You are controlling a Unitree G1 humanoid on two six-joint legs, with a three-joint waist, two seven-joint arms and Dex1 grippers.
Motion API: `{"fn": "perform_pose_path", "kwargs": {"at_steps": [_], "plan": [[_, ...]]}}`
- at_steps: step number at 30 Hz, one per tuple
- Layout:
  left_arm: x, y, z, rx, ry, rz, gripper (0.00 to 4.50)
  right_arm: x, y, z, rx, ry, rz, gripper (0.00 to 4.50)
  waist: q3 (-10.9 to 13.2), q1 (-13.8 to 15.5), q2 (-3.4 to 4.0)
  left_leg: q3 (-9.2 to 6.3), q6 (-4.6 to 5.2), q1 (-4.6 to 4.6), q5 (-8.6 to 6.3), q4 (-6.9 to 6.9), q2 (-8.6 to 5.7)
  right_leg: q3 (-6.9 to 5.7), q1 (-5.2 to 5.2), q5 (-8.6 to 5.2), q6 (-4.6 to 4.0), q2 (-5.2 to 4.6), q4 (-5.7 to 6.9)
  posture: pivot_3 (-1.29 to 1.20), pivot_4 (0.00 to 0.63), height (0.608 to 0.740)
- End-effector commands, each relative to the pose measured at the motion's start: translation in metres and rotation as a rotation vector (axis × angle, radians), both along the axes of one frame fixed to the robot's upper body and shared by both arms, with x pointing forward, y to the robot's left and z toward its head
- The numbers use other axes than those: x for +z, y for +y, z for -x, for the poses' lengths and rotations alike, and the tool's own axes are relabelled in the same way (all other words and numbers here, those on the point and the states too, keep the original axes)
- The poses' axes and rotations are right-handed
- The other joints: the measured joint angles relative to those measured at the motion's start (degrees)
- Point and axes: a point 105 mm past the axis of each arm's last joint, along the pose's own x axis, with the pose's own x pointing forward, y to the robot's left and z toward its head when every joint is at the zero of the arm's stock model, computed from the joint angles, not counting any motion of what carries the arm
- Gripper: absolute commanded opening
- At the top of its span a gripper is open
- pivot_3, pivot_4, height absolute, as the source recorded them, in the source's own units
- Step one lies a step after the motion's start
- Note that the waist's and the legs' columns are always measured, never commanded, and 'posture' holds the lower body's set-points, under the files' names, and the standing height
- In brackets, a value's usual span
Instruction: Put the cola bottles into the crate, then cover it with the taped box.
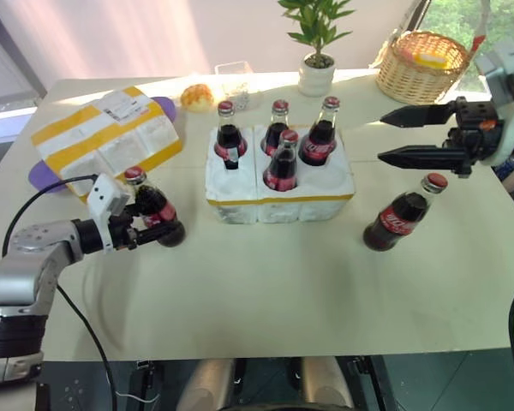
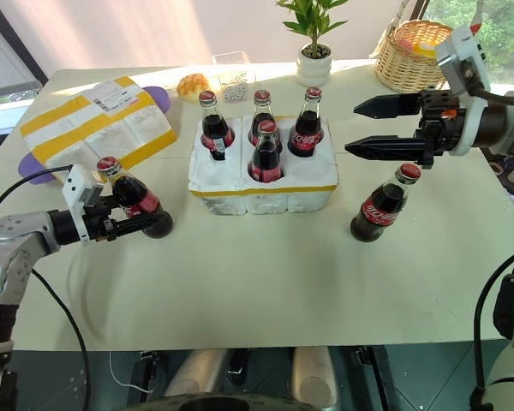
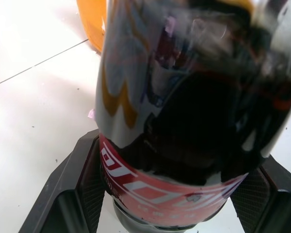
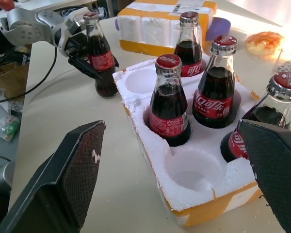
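Gripper status
Left gripper (image 1: 146,229) fingers bracket a cola bottle (image 1: 157,211); contact undetermined. Right gripper (image 1: 405,135) fingers spread wide, empty.

A potted plant (image 1: 316,51), wicker basket (image 1: 421,67), pastry (image 1: 197,95) and clear container (image 1: 234,79) are sitting along the tabletop's (image 1: 265,282) far edge.

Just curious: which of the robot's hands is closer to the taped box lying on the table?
The left. The left hand sits just in front of the taped box, around a cola bottle. The right hand hangs far across the crate.
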Motion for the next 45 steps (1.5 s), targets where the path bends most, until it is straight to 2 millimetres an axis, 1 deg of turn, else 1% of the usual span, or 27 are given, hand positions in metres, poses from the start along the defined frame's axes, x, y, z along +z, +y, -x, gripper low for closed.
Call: {"fn": "perform_pose_path", "kwargs": {"at_steps": [1,5,10,13,15,18,19,20,21,23,24,26,28,30,33,36,40,43,44,45], "plan": [[0.017,0.002,0.002,-0.009,-0.04,0.011,2.81,0.018,0.003,0.008,0.024,-0.059,-0.009,4.5,0.0,0.0,0.0,0.0,0.0,0.0,0.0,0.0,0.0,0.0,0.0,0.0,0.0,0.0,0.0,0.0,0.15,0.74],[0.032,0.004,0.002,-0.015,-0.054,0.036,2.81,0.026,0.008,0.014,0.049,-0.03,-0.025,4.5,0.0,-0.1,-0.01,0.0,0.01,-0.03,0.0,0.0,0.0,0.0,-0.03,0.0,0.0,0.0,-0.01,0.0,0.15,0.74],[0.077,-0.008,0.011,-0.134,-0.092,0.074,2.81,0.025,0.016,0.015,0.052,-0.069,0.0,4.5,0.1,0.0,-0.1,-0.02,-0.01,-0.3,0.01,0.04,0.04,-0.01,-0.26,0.01,-0.01,0.03,0.02,0.0,0.15,0.74],[0.104,-0.017,0.017,-0.224,-0.106,0.09,2.81,0.021,0.016,0.014,0.05,-0.068,-0.001,4.5,0.1,0.2,-0.1,-0.02,0.02,-0.32,-0.01,0.07,-0.01,-0.04,-0.23,0.01,0.0,0.04,-0.02,0.0,0.15,0.74],[0.117,-0.022,0.018,-0.268,-0.112,0.106,2.81,0.018,0.016,0.013,0.048,-0.068,-0.002,4.5,0.1,0.1,-0.1,-0.01,0.04,-0.32,-0.02,0.09,-0.04,-0.08,-0.21,0.01,0.0,0.04,-0.04,0.0,0.15,0.74],[0.15,-0.041,0.011,-0.362,-0.181,0.158,2.81,0.011,0.014,0.011,0.035,-0.071,-0.013,4.5,0.1,0.3,-0.18,-0.02,0.04,-0.31,-0.01,0.1,-0.04,-0.11,-0.19,0.01,0.0,0.05,-0.02,0.0,0.15,0.74],[0.157,-0.048,0.005,-0.377,-0.194,0.176,2.81,0.01,0.014,0.01,0.033,-0.073,-0.017,4.5,0.1,0.3,-0.18,-0.06,0.01,-0.32,0.01,0.13,-0.04,-0.15,-0.18,0.01,0.01,0.06,-0.01,0.0,0.15,0.74],[0.159,-0.054,-0.001,-0.385,-0.201,0.179,2.81,0.01,0.013,0.01,0.032,-0.075,-0.021,4.5,0.1,0.3,-0.17,-0.05,0.0,-0.31,0.02,0.16,-0.04,-0.14,-0.17,0.02,0.01,0.07,0.0,0.0,0.15,0.74],[0.158,-0.058,-0.006,-0.389,-0.208,0.17,2.81,0.009,0.014,0.01,0.031,-0.077,-0.024,4.5,0.1,0.3,-0.17,-0.05,0.0,-0.31,0.02,0.19,-0.07,-0.14,-0.14,0.02,0.02,0.06,0.01,0.0,0.15,0.74],[0.147,-0.071,-0.021,-0.398,-0.223,0.109,2.81,0.009,0.013,0.011,0.027,-0.081,-0.03,4.5,0.1,0.1,-0.13,-0.02,-0.31,-0.3,0.21,0.19,-0.08,-0.13,-0.14,0.03,0.03,0.04,0.0,0.0,0.15,0.74],[0.142,-0.077,-0.026,-0.409,-0.225,0.093,2.81,0.009,0.012,0.011,0.024,-0.083,-0.033,4.5,0.1,0.0,-0.12,-0.01,-0.3,-0.27,0.2,0.18,-0.07,-0.13,-0.12,0.03,0.03,0.03,0.0,0.0,0.15,0.74],[0.136,-0.086,-0.033,-0.436,-0.219,0.081,2.81,0.009,0.011,0.011,0.015,-0.084,-0.039,4.5,0.1,-0.2,-0.14,0.01,-0.31,-0.26,0.21,0.14,-0.06,-0.13,-0.13,0.03,0.03,0.04,0.0,0.0,0.15,0.74],[0.122,-0.093,-0.04,-0.454,-0.214,0.024,2.81,0.008,0.008,0.011,-0.007,-0.086,-0.044,4.5,0.1,-0.3,-0.18,0.02,-0.31,-0.3,0.21,0.14,-0.04,-0.12,-0.19,0.03,0.03,0.06,0.01,0.0,0.15,0.74],[0.112,-0.095,-0.047,-0.457,-0.216,-0.017,2.81,0.008,0.005,0.013,-0.024,-0.086,-0.052,4.5,0.1,-0.3,-0.18,0.04,-0.31,-0.33,0.21,0.14,-0.03,-0.11,-0.21,0.03,0.03,0.05,0.0,0.0,0.15,0.74],[0.108,-0.095,-0.055,-0.446,-0.213,-0.012,2.81,0.007,0.003,0.017,-0.038,-0.083,-0.063,4.5,0.1,-0.2,-0.17,0.05,-0.31,-0.33,0.21,0.13,-0.03,-0.09,-0.22,0.03,0.03,0.04,-0.01,0.0,0.15,0.74],[0.1,-0.096,-0.058,-0.449,-0.199,-0.012,2.81,0.004,0.0,0.019,-0.058,-0.078,-0.07,4.5,0.1,-0.1,-0.18,0.05,-0.3,-0.32,0.21,0.14,-0.03,-0.09,-0.2,0.03,0.03,0.04,-0.01,0.0,0.15,0.74],[0.082,-0.097,-0.061,-0.446,-0.151,-0.017,2.81,-0.001,-0.001,0.021,-0.073,-0.072,-0.075,4.5,0.1,-0.1,-0.17,0.05,-0.29,-0.32,0.21,0.17,-0.03,-0.09,-0.2,0.03,0.03,0.03,0.0,0.0,0.15,0.74],[0.063,-0.1,-0.061,-0.45,-0.102,-0.032,2.81,-0.003,-0.001,0.02,-0.081,-0.069,-0.077,4.5,0.1,-0.2,-0.17,0.05,-0.3,-0.32,0.21,0.17,-0.02,-0.09,-0.2,0.03,0.03,0.03,0.01,0.0,0.15,0.74],[0.058,-0.101,-0.062,-0.447,-0.09,-0.037,3.31,-0.003,-0.001,0.019,-0.084,-0.069,-0.078,4.5,0.1,-0.2,-0.17,0.05,-0.3,-0.32,0.21,0.17,-0.02,-0.09,-0.2,0.03,0.03,0.03,0.02,0.0,0.15,0.74],[0.055,-0.102,-0.063,-0.443,-0.085,-0.04,3.91,-0.003,-0.001,0.018,-0.087,-0.069,-0.078,4.5,0.1,-0.1,-0.17,0.05,-0.3,-0.32,0.21,0.17,-0.02,-0.09,-0.2,0.03,0.03,0.03,0.02,0.0,0.15,0.74]]}}
